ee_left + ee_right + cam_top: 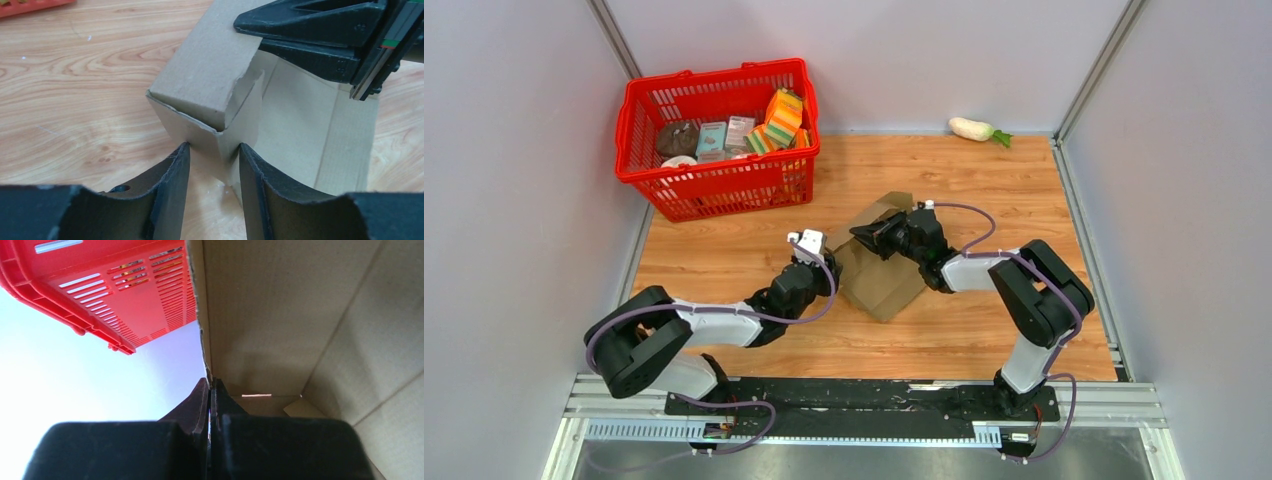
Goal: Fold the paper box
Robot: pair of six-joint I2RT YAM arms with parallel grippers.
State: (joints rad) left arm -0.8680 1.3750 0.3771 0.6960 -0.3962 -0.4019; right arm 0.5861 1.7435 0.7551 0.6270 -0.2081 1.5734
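Observation:
The paper box [886, 285] is plain brown cardboard, partly folded up, lying mid-table between my arms. In the left wrist view its raised corner [210, 70] stands between my left gripper's [214, 147] fingertips, which press on its two walls. From above, the left gripper [829, 262] is at the box's left side. My right gripper [866, 236] reaches in from the right and is shut on the upper edge of a raised wall [280, 315]. In its own view the right gripper's [210, 382] jaws are closed on that edge. Its black fingers [310, 30] show above the box.
A red shopping basket [719, 185] with several packaged groceries stands at the back left, close behind the box; it also shows in the right wrist view [125, 290]. A white radish [972, 128] lies at the back wall. Metal rails border the wooden table.

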